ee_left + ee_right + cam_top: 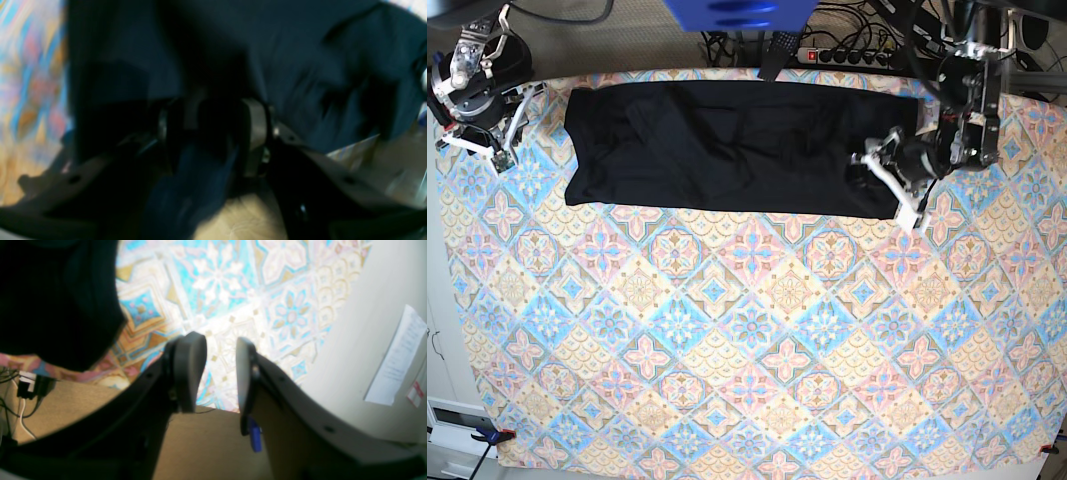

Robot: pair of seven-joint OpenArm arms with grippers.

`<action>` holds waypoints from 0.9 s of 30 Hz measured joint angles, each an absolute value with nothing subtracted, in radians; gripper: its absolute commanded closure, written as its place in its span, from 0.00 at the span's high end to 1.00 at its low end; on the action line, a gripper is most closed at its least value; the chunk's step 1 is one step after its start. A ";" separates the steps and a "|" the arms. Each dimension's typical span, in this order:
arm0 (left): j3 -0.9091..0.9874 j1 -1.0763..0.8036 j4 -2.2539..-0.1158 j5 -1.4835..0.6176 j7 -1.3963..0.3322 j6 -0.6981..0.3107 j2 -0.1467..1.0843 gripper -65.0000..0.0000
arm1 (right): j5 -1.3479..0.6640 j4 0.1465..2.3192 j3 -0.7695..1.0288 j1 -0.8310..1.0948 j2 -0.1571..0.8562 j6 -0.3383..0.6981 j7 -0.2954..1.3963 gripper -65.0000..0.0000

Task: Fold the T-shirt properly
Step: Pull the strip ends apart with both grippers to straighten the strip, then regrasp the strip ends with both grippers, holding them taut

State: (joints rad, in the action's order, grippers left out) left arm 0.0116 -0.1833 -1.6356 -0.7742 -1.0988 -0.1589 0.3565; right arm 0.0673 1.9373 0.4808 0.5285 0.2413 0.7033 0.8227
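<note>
The T-shirt point(727, 148) is plain black, soft and dull, folded into a long flat band with a few creases. It lies across the far end of the patterned cloth point(747, 340), well away from the near edge. That cloth covers the whole table in blue, pink and tan tile shapes.

At one end of the T-shirt sits the left claw point(889, 178), well above the table; in its own blurred close view dark cloth point(267, 66) bunches around the fingers point(255, 130), and I cannot tell whether they grip it or stand apart.

Off the T-shirt's other end, the right claw point(220, 370) hangs above the cloth's corner, jaws apart with nothing between them.

Beyond the T-shirt, cables and a power strip point(857, 55) lie behind the table.
</note>
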 measured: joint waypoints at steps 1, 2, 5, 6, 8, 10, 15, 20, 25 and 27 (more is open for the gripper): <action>0.004 -0.159 -1.615 -0.776 -1.092 -0.161 0.341 0.41 | 0.067 1.937 0.481 0.529 0.241 0.703 0.822 0.28; 0.002 -0.140 -1.601 -0.777 -1.092 -0.163 0.327 0.41 | 0.066 1.937 0.480 0.529 0.239 0.704 0.820 0.28; 0.012 -0.090 -1.564 -0.768 -1.053 -0.154 0.266 0.41 | 0.067 1.937 0.480 0.529 0.238 0.703 0.820 0.28; 0.012 -0.082 -1.561 -0.772 -1.046 -0.155 0.251 0.41 | 0.067 1.937 0.480 0.529 0.238 0.704 0.821 0.28; 0.010 -0.079 -1.559 -0.775 -1.021 -0.155 0.227 0.41 | 0.067 1.937 0.480 0.529 0.238 0.704 0.820 0.28; 0.010 -0.084 -1.559 -0.785 -1.021 -0.155 0.222 0.41 | 0.067 1.937 0.480 0.529 0.239 0.703 0.820 0.28; 0.094 -0.185 -1.666 -0.786 -1.024 -0.155 0.227 0.41 | 0.067 1.937 0.479 0.536 0.237 0.703 0.823 0.28; 0.142 -0.327 -1.858 -0.782 -1.028 -0.158 0.345 0.41 | 0.071 1.938 0.402 0.565 0.246 0.696 0.826 0.28; 0.140 -0.357 -1.837 -0.770 -1.099 -0.162 0.423 0.41 | 0.063 1.935 0.308 0.585 0.238 0.706 0.827 0.28; 0.140 -0.356 -1.793 -0.748 -1.100 -0.162 0.432 0.41 | 0.064 1.935 0.295 0.579 0.242 0.702 0.833 0.28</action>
